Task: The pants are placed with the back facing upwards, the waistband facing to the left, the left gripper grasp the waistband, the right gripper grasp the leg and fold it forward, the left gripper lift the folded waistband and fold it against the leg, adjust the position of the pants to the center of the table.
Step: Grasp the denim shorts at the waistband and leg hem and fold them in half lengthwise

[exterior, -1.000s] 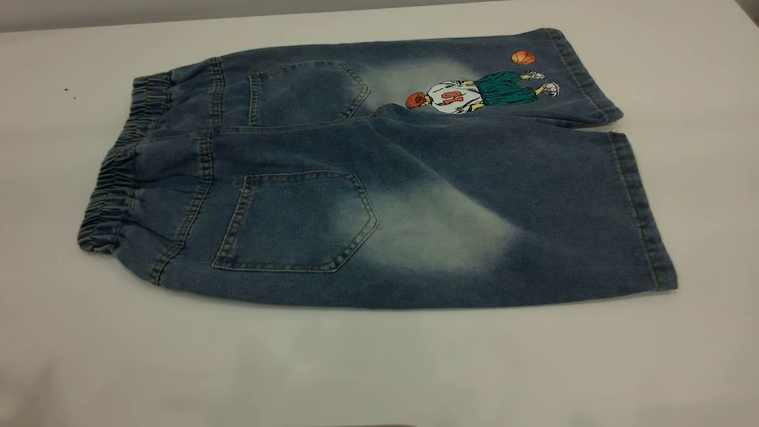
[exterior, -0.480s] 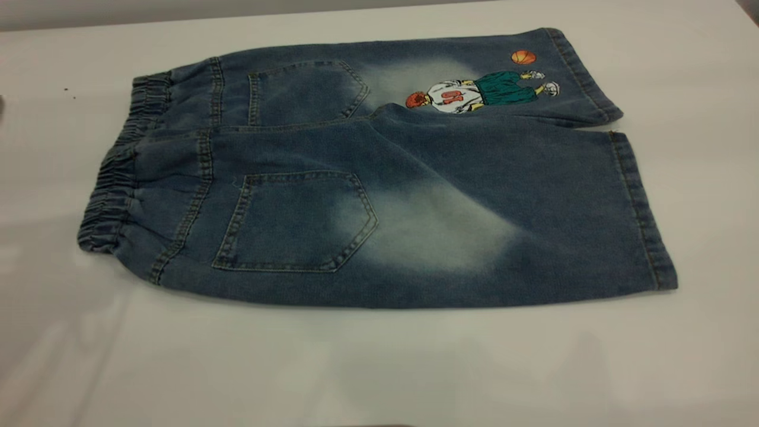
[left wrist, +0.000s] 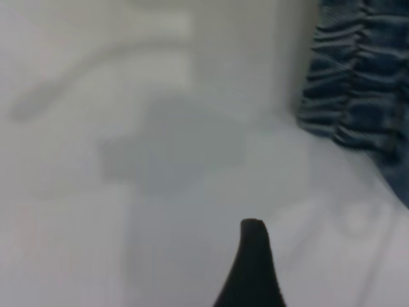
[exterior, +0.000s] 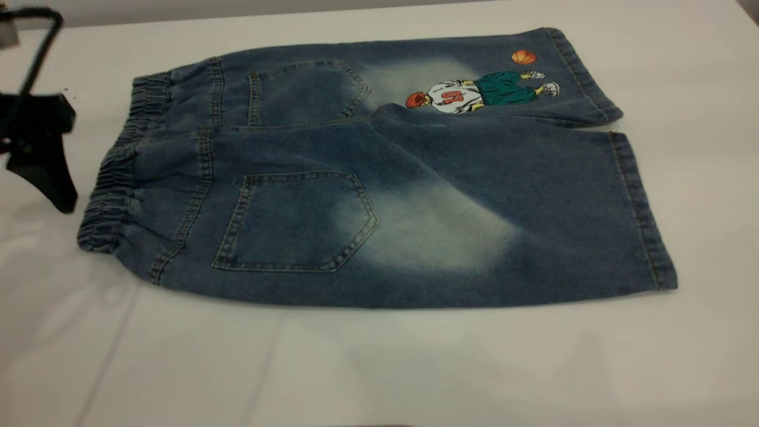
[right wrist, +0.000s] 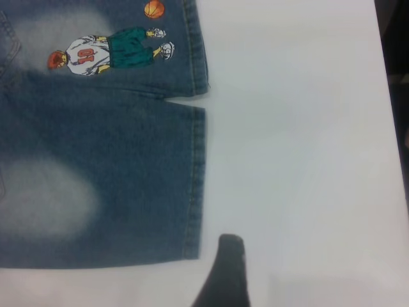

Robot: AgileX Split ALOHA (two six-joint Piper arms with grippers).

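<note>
The pants (exterior: 367, 178) lie flat on the white table (exterior: 379, 367), back pockets up, with the elastic waistband (exterior: 115, 178) at the left. The plain leg (exterior: 533, 225) is the nearer one, and its hem (exterior: 643, 213) is at the right. The far leg carries the cartoon print (exterior: 474, 92). My left gripper (left wrist: 319, 265) hovers just left of the waistband (left wrist: 358, 83). One black finger (exterior: 50, 172) shows, with a wide gap beside it and nothing held. My right gripper (right wrist: 287, 262) is out of the exterior view. It hangs over bare table beside the leg's hem (right wrist: 195, 185), open and empty.
White tabletop surrounds the pants, with broad room in front (exterior: 415, 379) and at the right (exterior: 711, 178). A black cable (exterior: 41, 47) of the left arm arches above the table's far left. A dark table edge (right wrist: 393, 96) shows in the right wrist view.
The left gripper has come into the exterior view from the left and now hangs beside the waistband. The pants have not moved.
</note>
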